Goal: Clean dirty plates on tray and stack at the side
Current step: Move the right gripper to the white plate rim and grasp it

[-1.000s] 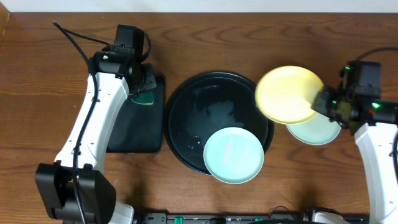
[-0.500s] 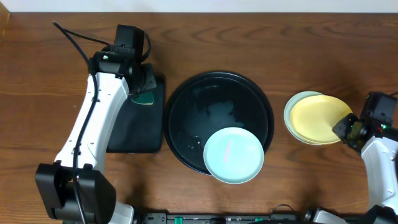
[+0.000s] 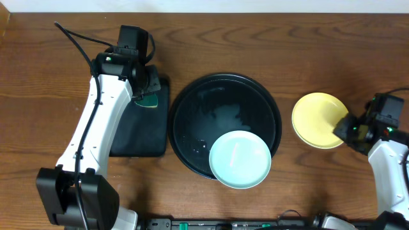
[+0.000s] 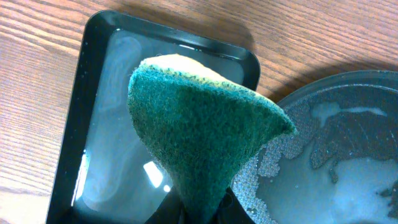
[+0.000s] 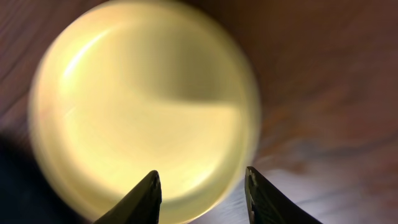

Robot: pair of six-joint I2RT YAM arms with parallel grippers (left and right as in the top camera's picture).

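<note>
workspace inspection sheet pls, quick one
surface: wooden table, bare wood showing
job's things: round tray wet inside; mint plate on its near rim, overhanging; yellow plate flat, right of the round tray
clutter: rectangular tray left of the round tray
grippers: left pincer shut on sponge over the rectangular tray; right pincer open at the yellow plate's edge
cables: black cable by the left arm
surroundings: nothing seen

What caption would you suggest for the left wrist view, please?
Folded green sponge held above the rectangular black tray, wet round tray alongside.
</note>
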